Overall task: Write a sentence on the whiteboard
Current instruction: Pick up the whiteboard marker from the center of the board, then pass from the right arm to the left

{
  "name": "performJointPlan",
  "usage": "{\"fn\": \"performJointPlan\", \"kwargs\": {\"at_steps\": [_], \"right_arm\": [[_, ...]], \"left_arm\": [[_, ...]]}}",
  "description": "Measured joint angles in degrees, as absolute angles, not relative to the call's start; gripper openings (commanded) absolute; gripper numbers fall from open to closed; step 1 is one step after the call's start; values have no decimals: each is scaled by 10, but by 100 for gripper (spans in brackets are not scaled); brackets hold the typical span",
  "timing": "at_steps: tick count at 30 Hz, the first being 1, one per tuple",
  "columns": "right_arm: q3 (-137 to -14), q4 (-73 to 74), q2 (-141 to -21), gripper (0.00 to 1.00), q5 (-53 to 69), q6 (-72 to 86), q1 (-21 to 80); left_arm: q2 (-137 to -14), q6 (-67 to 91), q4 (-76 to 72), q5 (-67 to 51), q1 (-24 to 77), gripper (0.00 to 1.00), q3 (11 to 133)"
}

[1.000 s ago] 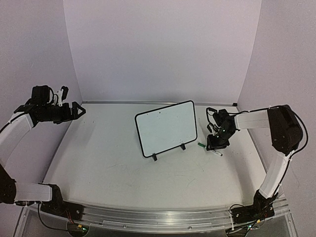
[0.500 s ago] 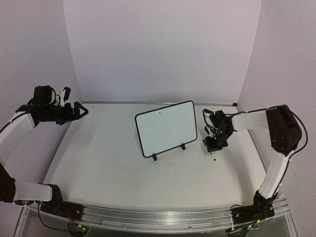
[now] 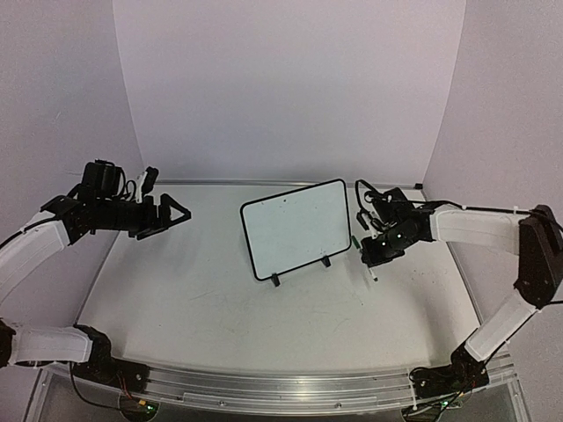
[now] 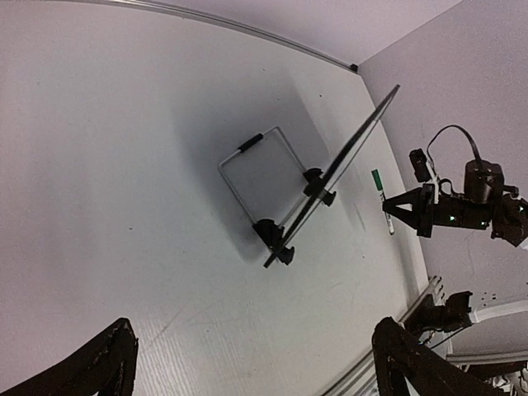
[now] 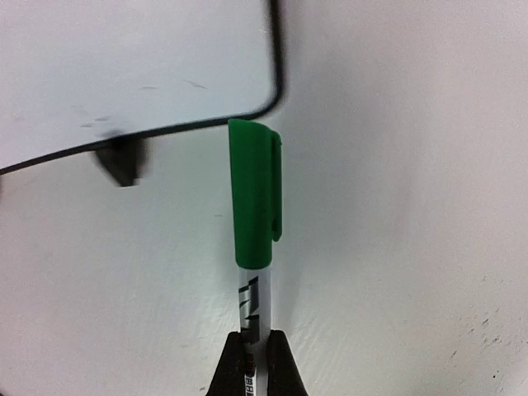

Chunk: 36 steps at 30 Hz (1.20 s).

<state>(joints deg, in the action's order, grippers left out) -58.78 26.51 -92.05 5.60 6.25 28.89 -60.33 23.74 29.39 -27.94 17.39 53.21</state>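
Note:
The whiteboard (image 3: pixel 296 229) stands tilted on its two black feet at the table's middle, and its lower right corner (image 5: pixel 124 66) fills the upper left of the right wrist view. No sentence is written yet; the board's face shows only faint specks. My right gripper (image 3: pixel 369 257) is shut on the white barrel of a green-capped marker (image 5: pixel 254 194), just right of the board and low over the table, with the cap toward the board's corner. My left gripper (image 3: pixel 172 214) hangs open and empty well left of the board. From there the board (image 4: pixel 330 177) appears edge-on.
A wire stand (image 4: pixel 256 169) props the board from behind. Purple walls close in the table at the back and on both sides. A metal rail (image 3: pixel 281 387) runs along the near edge between the arm bases.
My right gripper shut on the marker and shifted it left toward the board's corner. The left arm swung right, toward the table's middle, staying open.

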Motion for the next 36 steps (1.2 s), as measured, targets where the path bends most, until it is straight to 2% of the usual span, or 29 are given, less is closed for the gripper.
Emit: {"fn": "performJointPlan", "kwargs": {"at_steps": [6,13,19,27,31,36], "right_arm": [[-603,268,-819,0,145,63,407],[-671,272,-821,0,266,71,470],[-719,271,-845,0,293,64,518],[-745,281,-874,0,186,30,583],[-756,284,-882,0,90,2,621],[-772,284,-893,0,-11,-32,658]], "left_arm": [[-613,270,264,-304,290,99,534],[-691,271,205,-348,413,99,571],[-746,313,119,-388,463,100,580],[-778,396,70,-383,463,97,581],[-793,419,72,-369,463,87,581],[-804,439,77,-354,463,69,581]]}}
